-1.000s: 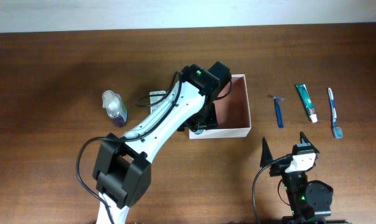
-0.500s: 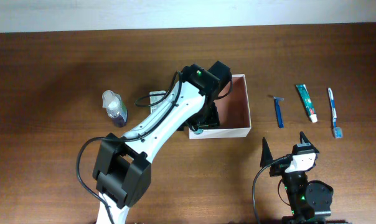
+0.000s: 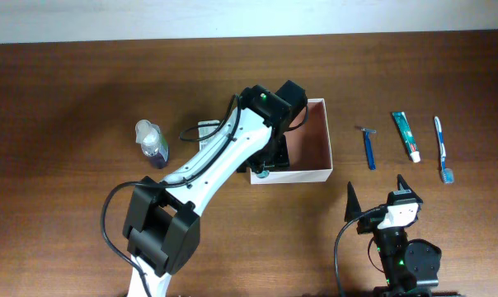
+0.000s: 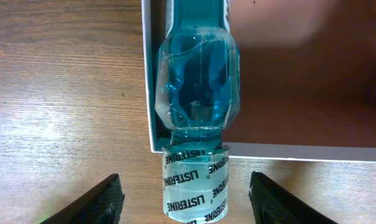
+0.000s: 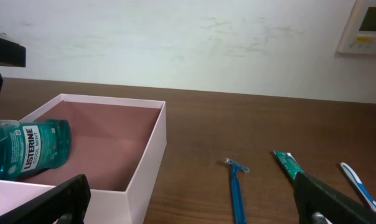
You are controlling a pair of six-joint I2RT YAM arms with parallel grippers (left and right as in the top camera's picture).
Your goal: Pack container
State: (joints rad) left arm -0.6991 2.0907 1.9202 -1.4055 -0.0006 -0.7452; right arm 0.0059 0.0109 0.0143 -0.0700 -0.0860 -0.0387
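Note:
The container (image 3: 311, 175) is a white-walled box with a reddish-brown inside, at the table's middle; it also shows in the left wrist view (image 4: 300, 151) and the right wrist view (image 5: 147, 162). A teal Listerine mouthwash bottle (image 4: 197, 87) lies on its side in the box, its clear cap overhanging the white wall; the right wrist view shows it too (image 5: 29, 146). My left gripper (image 4: 185, 202) is open, its fingers wide on either side of the cap and not touching it. My right gripper (image 3: 378, 194) is open and empty near the table's front edge.
A blue razor (image 3: 368, 148), a green toothpaste tube (image 3: 406, 135) and a blue toothbrush (image 3: 442, 148) lie right of the box. A clear pump bottle with purple liquid (image 3: 152, 143) stands to the left. A small white item (image 3: 206, 129) lies partly under the left arm.

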